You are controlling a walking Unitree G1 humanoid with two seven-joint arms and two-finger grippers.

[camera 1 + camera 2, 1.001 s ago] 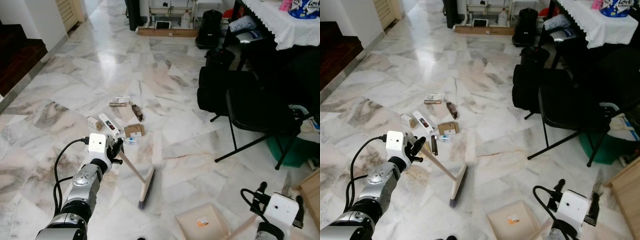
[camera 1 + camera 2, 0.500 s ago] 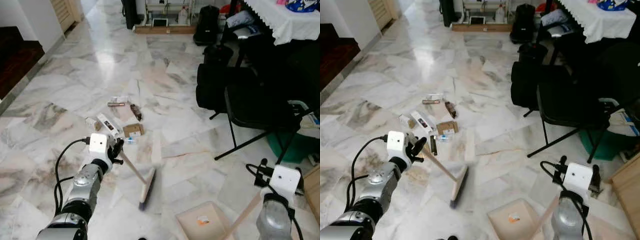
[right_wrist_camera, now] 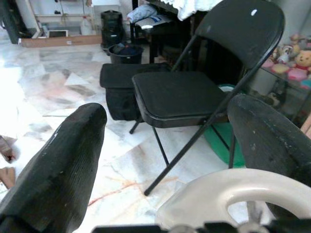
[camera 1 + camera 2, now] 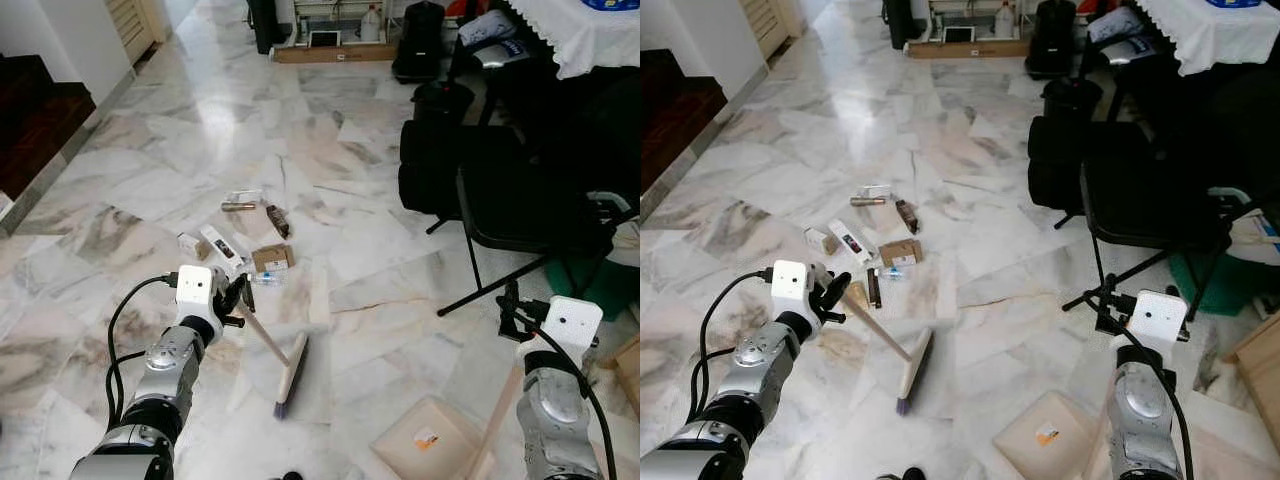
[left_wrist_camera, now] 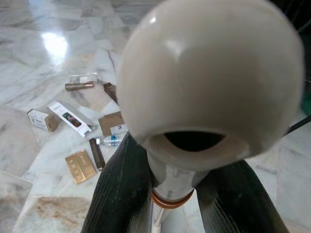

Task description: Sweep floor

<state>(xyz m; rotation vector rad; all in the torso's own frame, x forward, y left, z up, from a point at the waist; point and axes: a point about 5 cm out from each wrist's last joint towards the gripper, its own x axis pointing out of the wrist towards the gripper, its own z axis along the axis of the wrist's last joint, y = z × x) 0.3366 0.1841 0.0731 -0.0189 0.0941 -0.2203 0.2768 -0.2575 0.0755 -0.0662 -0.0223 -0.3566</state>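
Left hand (image 4: 238, 300) clamped on broom (image 4: 275, 352), head lower centre, litter (image 4: 240, 245) up-left beyond it; right hand (image 4: 520, 318) gripping dustpan (image 4: 425, 447) handle lower right.

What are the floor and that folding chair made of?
Floor: polished marble-look tile, going by the grey and rust veining and a bright glare patch. Chair: thin black tube frame, likely metal, with a matte padded-looking seat; vinyl or fabric, hard to tell.

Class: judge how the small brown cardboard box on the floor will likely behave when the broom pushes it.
The brown cardboard box looks small and flat, so it is probably light. It lies flat, so it should slide rather than roll or tip. The glossy marble floor likely lets it skid ahead of the broom.
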